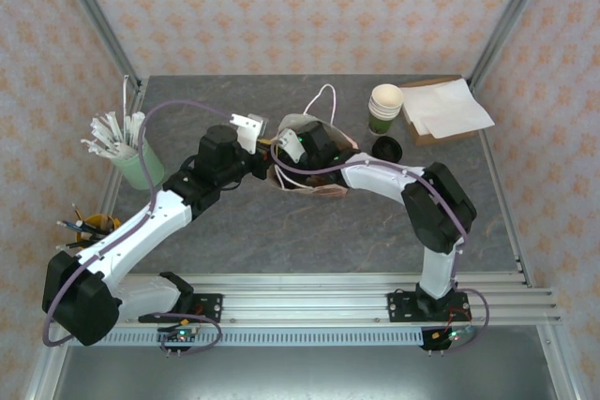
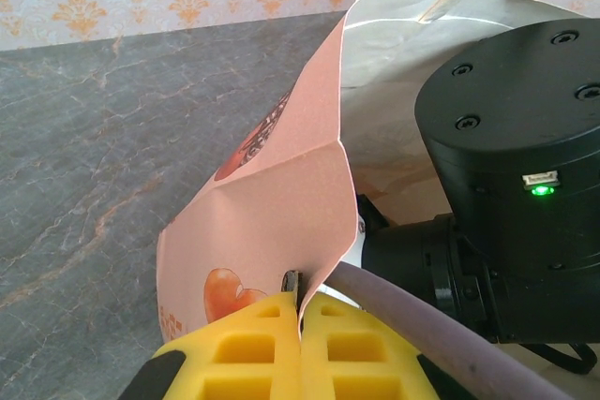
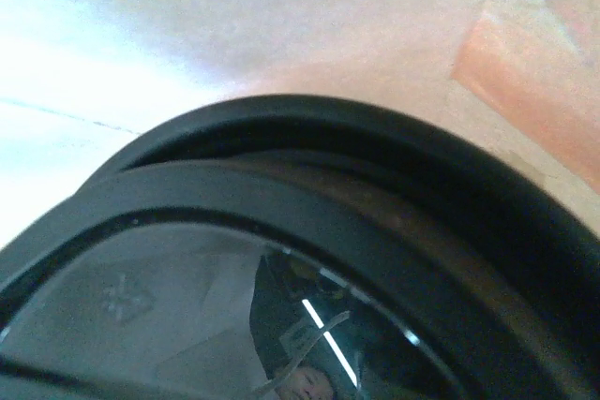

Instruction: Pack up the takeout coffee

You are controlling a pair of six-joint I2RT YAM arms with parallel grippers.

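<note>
Your left gripper (image 2: 300,325) is pinched shut on the edge of the pink paper bag (image 2: 272,203) in the middle of the grey stone-look table (image 1: 281,231). Your right arm (image 1: 394,180) dips into the bag, so you cannot tell if the right gripper is apart or together. The takeout coffee (image 3: 281,203) sits inside the bag, its black lid close under the right wrist camera. Walls (image 1: 309,7) with gold flowers stand around the table, and a stack of cups (image 1: 384,105) stands at 1 o'clock.
</note>
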